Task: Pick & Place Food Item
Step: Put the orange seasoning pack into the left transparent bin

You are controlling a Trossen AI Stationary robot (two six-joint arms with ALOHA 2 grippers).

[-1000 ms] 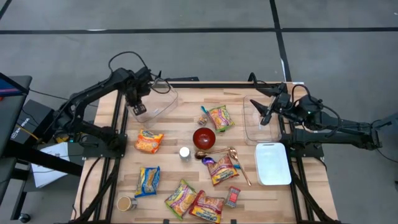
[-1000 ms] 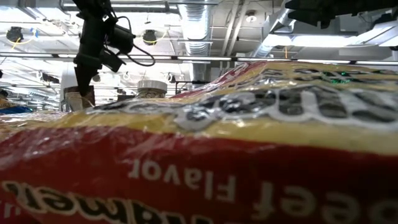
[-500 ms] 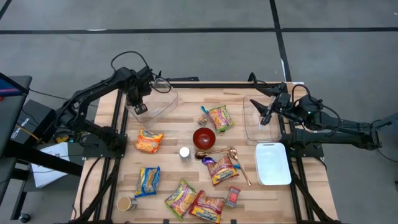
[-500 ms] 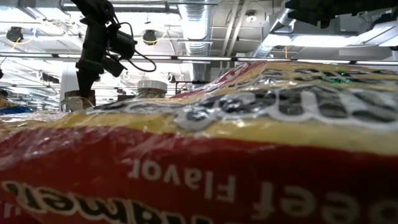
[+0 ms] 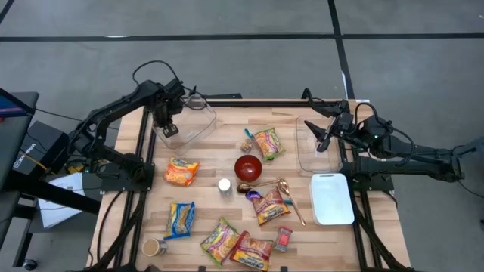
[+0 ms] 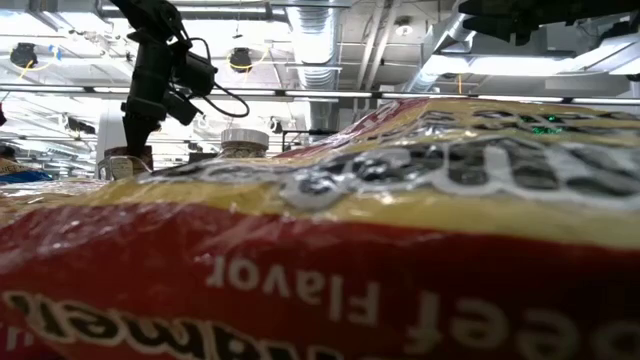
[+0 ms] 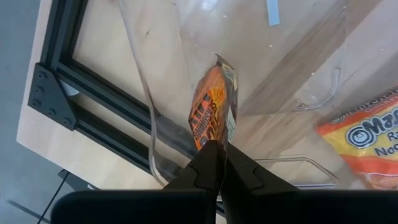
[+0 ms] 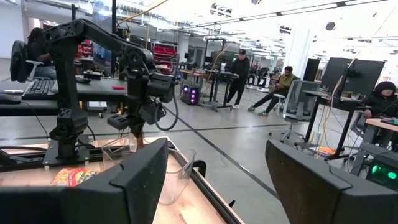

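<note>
Seven noodle packets [image 5: 266, 143] (one red bowl [image 5: 248, 168]), two clear bins [image 5: 316, 143].

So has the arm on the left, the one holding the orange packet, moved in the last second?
Barely. In the high view the left end effector, shut on the orange packet, hangs over the same clear container, with only a slight wobble.

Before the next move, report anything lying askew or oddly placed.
A red noodle packet lies right against the low camera, filling its view. The white lid lies off the right clear container. The left gripper, shut on an orange packet, hangs over the left clear container.
</note>
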